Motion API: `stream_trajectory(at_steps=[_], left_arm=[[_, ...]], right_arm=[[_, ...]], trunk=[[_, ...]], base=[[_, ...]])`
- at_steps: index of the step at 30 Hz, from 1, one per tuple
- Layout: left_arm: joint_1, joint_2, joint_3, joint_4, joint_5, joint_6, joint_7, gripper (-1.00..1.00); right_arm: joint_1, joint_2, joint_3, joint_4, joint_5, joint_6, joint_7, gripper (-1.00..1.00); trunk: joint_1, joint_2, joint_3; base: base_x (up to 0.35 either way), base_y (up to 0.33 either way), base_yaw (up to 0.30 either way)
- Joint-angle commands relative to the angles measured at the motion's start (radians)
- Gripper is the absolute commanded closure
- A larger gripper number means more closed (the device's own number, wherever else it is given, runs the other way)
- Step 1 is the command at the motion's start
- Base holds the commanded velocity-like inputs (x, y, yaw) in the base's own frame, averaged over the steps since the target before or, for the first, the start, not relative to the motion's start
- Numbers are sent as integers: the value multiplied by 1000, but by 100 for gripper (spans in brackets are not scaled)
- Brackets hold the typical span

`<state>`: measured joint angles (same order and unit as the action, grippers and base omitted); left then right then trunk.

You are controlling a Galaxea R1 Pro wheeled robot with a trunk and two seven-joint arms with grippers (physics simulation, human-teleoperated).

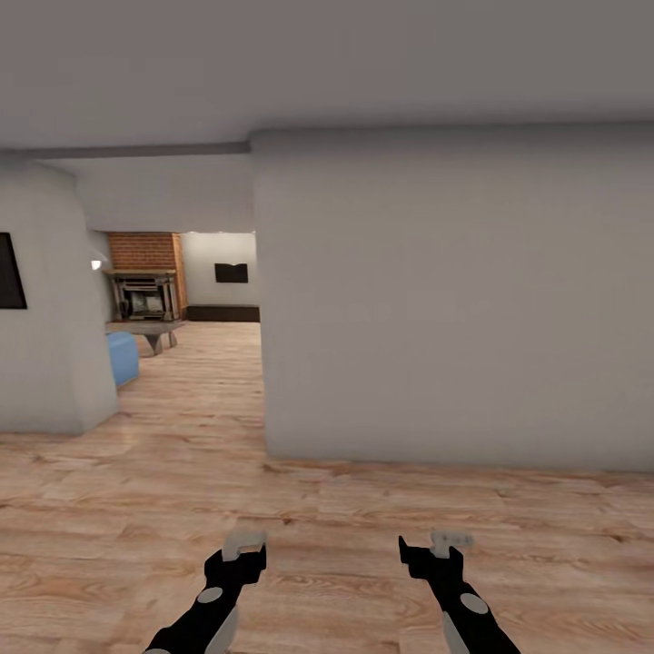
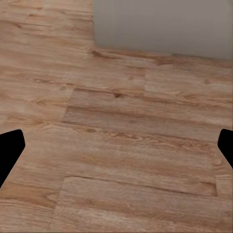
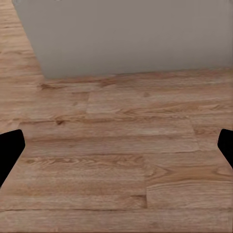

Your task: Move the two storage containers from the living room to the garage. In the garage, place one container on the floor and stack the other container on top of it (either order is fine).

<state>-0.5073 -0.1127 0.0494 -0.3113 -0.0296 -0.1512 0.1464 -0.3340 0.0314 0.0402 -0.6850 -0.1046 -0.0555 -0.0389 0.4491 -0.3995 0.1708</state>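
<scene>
Living room (image 1: 182, 300): seen through a passage just to the left of the large white wall block (image 1: 454, 300) that stands directly ahead of the robot. Inside it, well beyond that wall, stand a red brick fireplace (image 1: 143, 286), a low grey coffee table (image 1: 153, 332) in front of it, and the edge of a blue sofa (image 1: 122, 356) nearer the robot. A dark panel (image 1: 231, 272) hangs on the far wall. No storage container appears in these frames.

Light wood plank floor (image 1: 318, 509): runs from the wall's foot to the robot and on into the living room.

Left gripper (image 1: 243, 543): high over the planks, short of the wall, fingers spread apart and empty; the wrist view has the black fingers (image 2: 9, 150) at either edge with bare floor between.

Right gripper (image 1: 436, 543): alongside, same height, fingers (image 3: 9, 153) likewise parted, holding nothing.
</scene>
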Motion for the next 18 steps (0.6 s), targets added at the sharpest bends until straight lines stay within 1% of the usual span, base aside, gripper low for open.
stream_trajectory(at_steps=[1, 12, 14, 18], left_arm=[[0, -1, 5, 1, -3, -4, 1, -100], [0, 1, 5, 1, -3, -4, -2, -100], [0, 1, 5, 1, -3, -4, -2, -100], [0, 1, 5, 1, -3, -4, -3, -100]], right_arm=[[0, -1, 4, 1, -10, -4, -4, -100], [0, 0, 5, 1, -10, -4, -4, -100], [0, 0, 4, 1, -10, -4, -5, -100], [0, 0, 4, 1, -10, -4, -6, -100]], trunk=[[1, -1, 0], [1, -1, 0], [1, -1, 0], [1, -1, 0]], base=[[329, 0, 0], [329, 3, 4], [328, 62, 133], [328, 95, 246]])
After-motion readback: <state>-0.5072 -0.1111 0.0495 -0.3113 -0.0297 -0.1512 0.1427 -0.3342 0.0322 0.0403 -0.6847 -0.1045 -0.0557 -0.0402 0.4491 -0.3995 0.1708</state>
